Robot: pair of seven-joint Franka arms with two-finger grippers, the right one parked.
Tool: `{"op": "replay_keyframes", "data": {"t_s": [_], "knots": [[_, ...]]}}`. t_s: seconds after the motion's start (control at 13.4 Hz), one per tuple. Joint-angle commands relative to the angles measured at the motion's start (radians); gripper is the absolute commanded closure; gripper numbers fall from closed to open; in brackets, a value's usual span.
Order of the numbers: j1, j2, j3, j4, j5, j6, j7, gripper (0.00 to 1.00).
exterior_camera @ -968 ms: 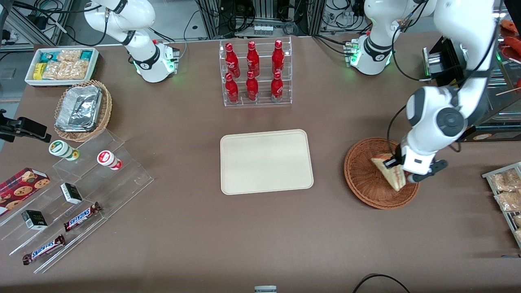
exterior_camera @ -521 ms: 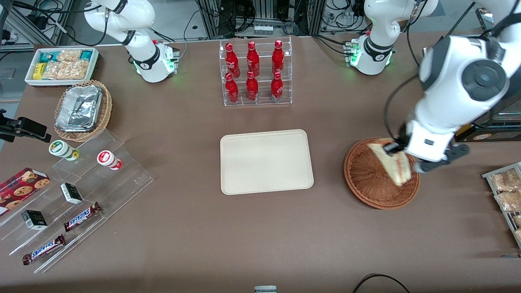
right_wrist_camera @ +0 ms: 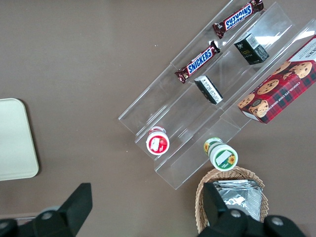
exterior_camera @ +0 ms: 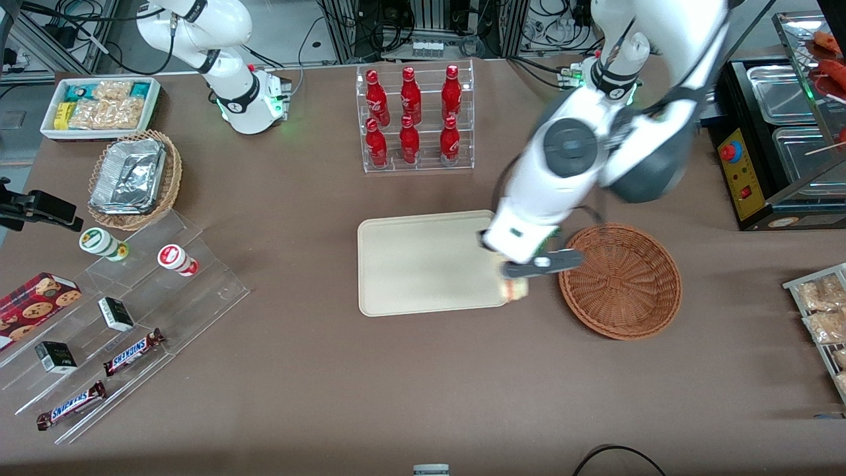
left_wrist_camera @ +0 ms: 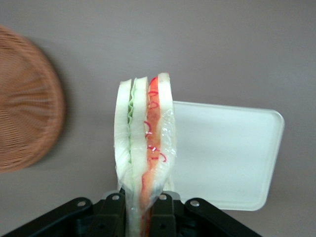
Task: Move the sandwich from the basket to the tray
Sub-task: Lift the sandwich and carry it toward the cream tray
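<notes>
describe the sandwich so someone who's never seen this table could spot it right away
Find the cream tray at the table's middle, with the round wicker basket beside it. The gripper hangs above the tray's basket-side edge, shut on the sandwich: a clear-wrapped white-bread wedge with red and green filling, the only item held aloft.

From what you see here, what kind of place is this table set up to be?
Probably a mock snack shop or kiosk in a robot lab. A clear rack holds red bottles, and candy bars lie on acrylic steps. The gripper, at the tray edge nearest the basket, holds a wrapped sandwich.
</notes>
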Motion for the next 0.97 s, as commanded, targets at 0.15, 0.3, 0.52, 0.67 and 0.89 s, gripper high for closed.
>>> {"op": "replay_keyframes", "data": {"t_s": [0.15, 0.3, 0.52, 0.67, 0.89], "knots": [[-0.155, 0.187, 0.008, 0.063, 0.109, 0.167, -0.037, 1.00], [-0.183, 0.251, 0.008, 0.063, 0.140, 0.219, -0.086, 1.00], [-0.217, 0.342, 0.009, 0.063, 0.233, 0.258, -0.129, 1.00], [-0.218, 0.370, 0.009, 0.061, 0.243, 0.258, -0.182, 1.00], [-0.234, 0.387, 0.009, 0.052, 0.253, 0.258, -0.185, 0.79]]}}
